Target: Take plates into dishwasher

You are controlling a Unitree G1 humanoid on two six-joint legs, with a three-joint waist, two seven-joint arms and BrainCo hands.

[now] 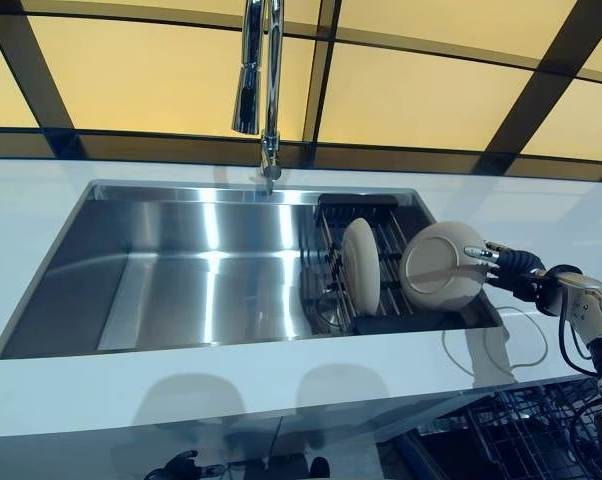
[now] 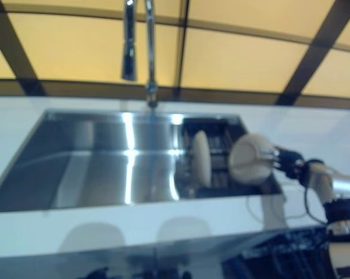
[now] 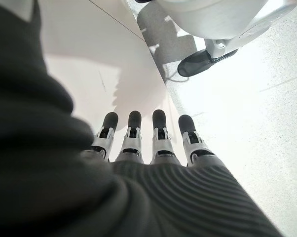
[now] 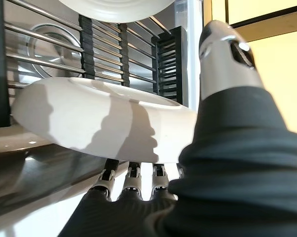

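The right hand (image 1: 509, 268) is open at a plate's rim; pinch it and lift it clear of the rack (image 1: 381, 275) beside it, keeping the pinch firm.

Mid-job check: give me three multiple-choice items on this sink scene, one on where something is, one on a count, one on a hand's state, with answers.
1. Where does the drying rack sit?
A. At the sink's right end
B. On the counter left of the sink
C. Under the tap

2. How many plates show?
A. One
B. Two
C. Four

3. What is the right hand doing?
A. Hanging open and idle
B. Reaching for a plate
C. Gripping the tap

Answers:
1 A, the rack fills the right end of the sink.
2 B, one plate stands in the rack and the other plate is beside it.
3 B, thumb and fingers are open at the plate's rim.
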